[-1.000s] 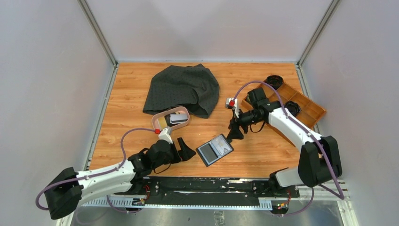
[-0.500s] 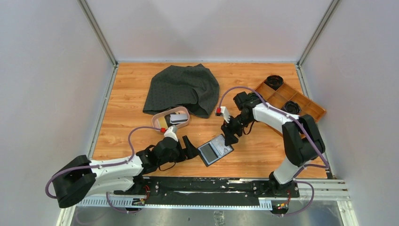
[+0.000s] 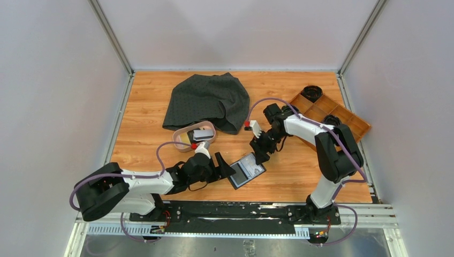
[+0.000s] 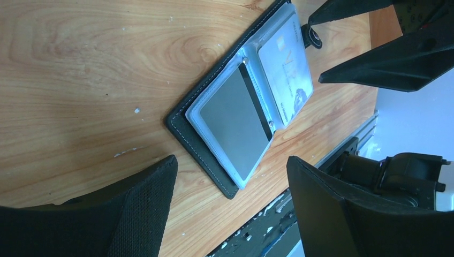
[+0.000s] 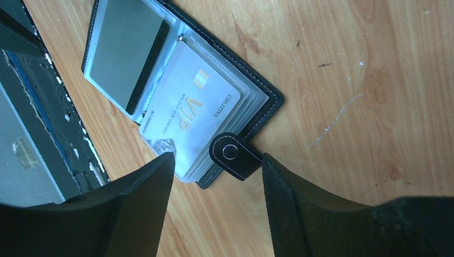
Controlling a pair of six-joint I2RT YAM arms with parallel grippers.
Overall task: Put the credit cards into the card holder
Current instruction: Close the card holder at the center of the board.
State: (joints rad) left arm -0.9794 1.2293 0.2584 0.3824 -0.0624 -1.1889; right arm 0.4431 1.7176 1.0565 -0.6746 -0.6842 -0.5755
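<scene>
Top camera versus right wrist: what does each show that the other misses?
Top only: the pink dish with loose cards, the dark cloth and the wooden tray. Right wrist only: the VIP print on the pale card and the snap tab. Both: the holder lying open on the table, cards in its sleeves, with the open right gripper over it.
</scene>
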